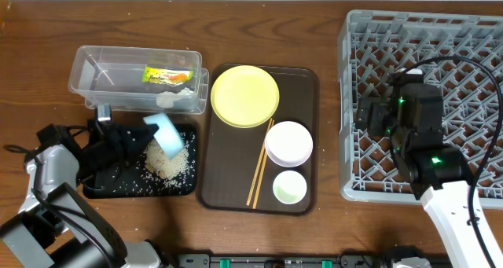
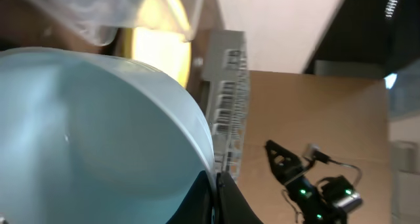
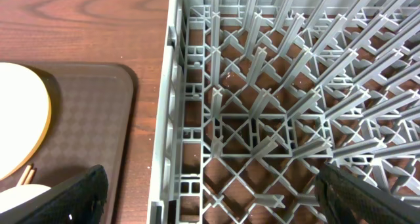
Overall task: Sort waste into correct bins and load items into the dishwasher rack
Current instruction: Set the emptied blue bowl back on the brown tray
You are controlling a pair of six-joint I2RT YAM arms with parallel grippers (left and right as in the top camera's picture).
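Nearest, the left gripper point(image 1: 143, 138) is clamped on the rim of the light blue bowl point(image 1: 167, 134), which tilts above rice grains point(image 1: 167, 167) in the black tray point(image 1: 106, 188). The right gripper point(image 3: 213, 196), fingers wide apart, hovers over the grey rack point(image 1: 471, 32). Farther back, the clear tub point(image 1: 85, 73) holds the snack wrapper point(image 1: 167, 76).

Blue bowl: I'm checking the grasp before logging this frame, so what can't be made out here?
Left wrist: the blue bowl fills much of the frame's left half, blurred, hiding the rice and black tray beneath.
Overhead: the left pincer blends into the dark tray, so its hold on the rim is unclear.
Overhead: the right pincer is hidden under its own arm.
Right wrist: the yellow plate is cut by the left edge.
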